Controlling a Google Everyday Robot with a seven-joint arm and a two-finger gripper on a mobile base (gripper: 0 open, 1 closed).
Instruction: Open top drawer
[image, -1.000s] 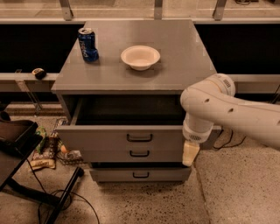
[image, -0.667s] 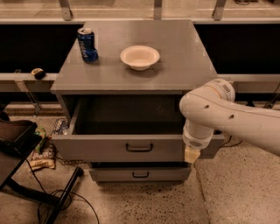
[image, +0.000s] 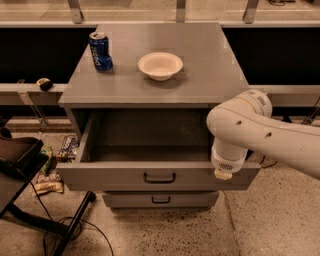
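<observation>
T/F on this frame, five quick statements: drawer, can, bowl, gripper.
1. The top drawer is pulled out. True.
2. A can lies inside the drawer. False: the blue can stands on the cabinet top.
3. The white bowl sits right of the can in view. True.
4. The gripper is on the handle. False: it is at the drawer front's right end, away from the handle.
5. The bowl is upside down. False: open side up.

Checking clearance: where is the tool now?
Camera view: the tool is at the open top drawer, by its front's right end, right of the black handle.
</observation>
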